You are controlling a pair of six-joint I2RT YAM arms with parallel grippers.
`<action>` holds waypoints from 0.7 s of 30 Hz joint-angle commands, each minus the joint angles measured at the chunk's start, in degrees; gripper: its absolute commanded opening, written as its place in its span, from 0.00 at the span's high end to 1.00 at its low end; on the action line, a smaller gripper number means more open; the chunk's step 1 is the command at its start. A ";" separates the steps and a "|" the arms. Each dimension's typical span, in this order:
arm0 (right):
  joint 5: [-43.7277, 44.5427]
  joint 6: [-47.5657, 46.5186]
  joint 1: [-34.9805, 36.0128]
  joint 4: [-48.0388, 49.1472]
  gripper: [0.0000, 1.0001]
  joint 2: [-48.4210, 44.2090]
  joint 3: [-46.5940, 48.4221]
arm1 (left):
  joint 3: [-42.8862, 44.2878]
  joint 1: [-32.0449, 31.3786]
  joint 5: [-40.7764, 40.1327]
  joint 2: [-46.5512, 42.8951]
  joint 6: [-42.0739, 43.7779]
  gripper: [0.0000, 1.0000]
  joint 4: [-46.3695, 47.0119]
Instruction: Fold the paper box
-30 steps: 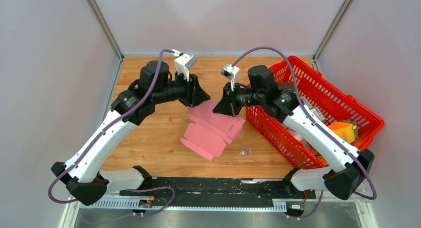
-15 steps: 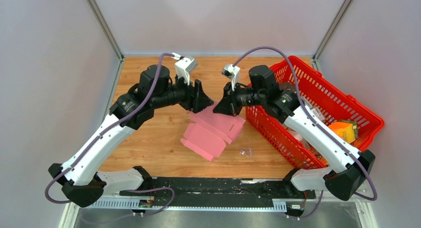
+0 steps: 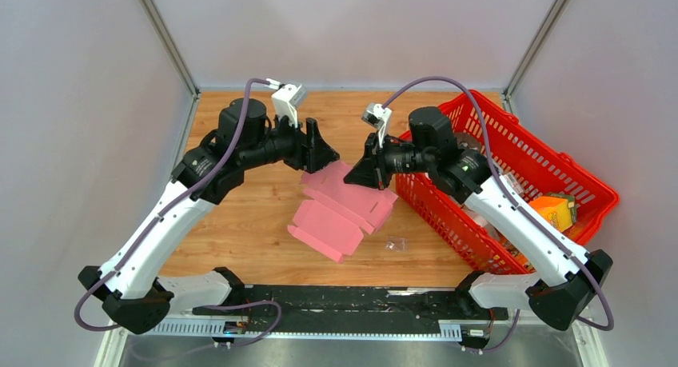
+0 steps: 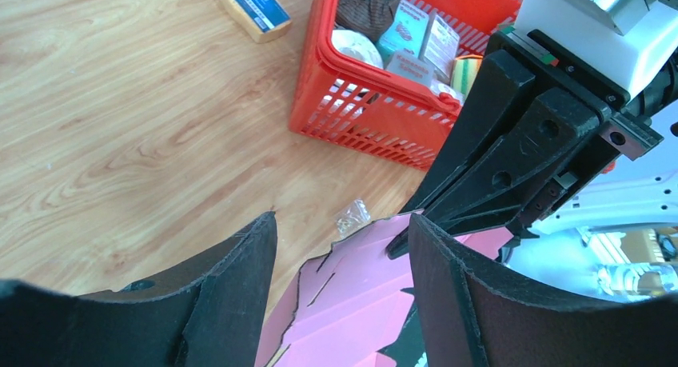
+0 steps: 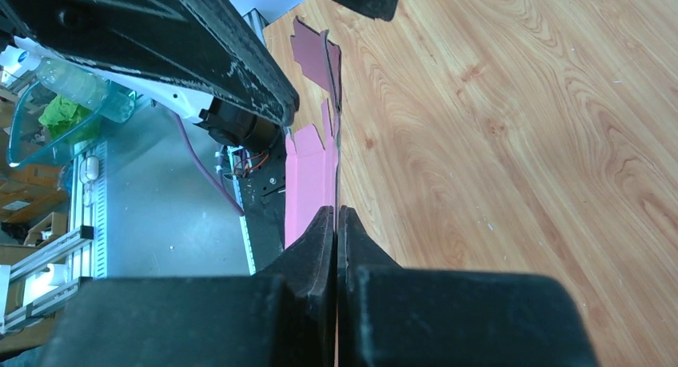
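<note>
Left tool [image 3: 321, 154]: jaws wide, nothing in them. I have it hanging over the far left corner of the paper box [image 3: 344, 211]. In the left wrist view the pink sheet [image 4: 360, 291] sits low between the two fingers [image 4: 240, 279]; I can't tell if they touch it.
Right tool [image 3: 357, 175]: pinched closed on the box's far edge. In the right wrist view the thin pink edge [image 5: 308, 175] runs straight into the seam between the fingers [image 5: 316, 239].
Paper box: over mid desk [image 3: 240, 215], between the two arms and just left of the red basket [image 3: 436, 219]. Near part hangs in the air with flaps out; the far edge is lifted at the right tool.
Tools: close together, tips facing across the box's far edge.
Basket: packaged goods inside [image 4: 360, 115].
Scrap: a small clear crumpled bit [image 3: 395, 244] lies on the desk near the box's right side.
Extra: a blue and yellow pack [image 4: 252, 7] lies on the desk left of the basket, seen from the left wrist.
</note>
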 commanded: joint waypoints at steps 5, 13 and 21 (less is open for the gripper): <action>-1.64 1.09 -0.11 3.34 1.00 -1.28 -0.05 | -2.63 -1.88 3.32 -0.60 -1.87 0.37 4.18; -1.38 1.79 -0.02 3.60 1.00 1.00 -0.05 | -4.74 -5.75 0.60 -2.97 -1.96 0.47 5.58; -1.47 1.62 -0.02 2.90 1.00 3.46 0.48 | -5.89 -7.69 -1.25 -4.73 -2.14 0.44 4.79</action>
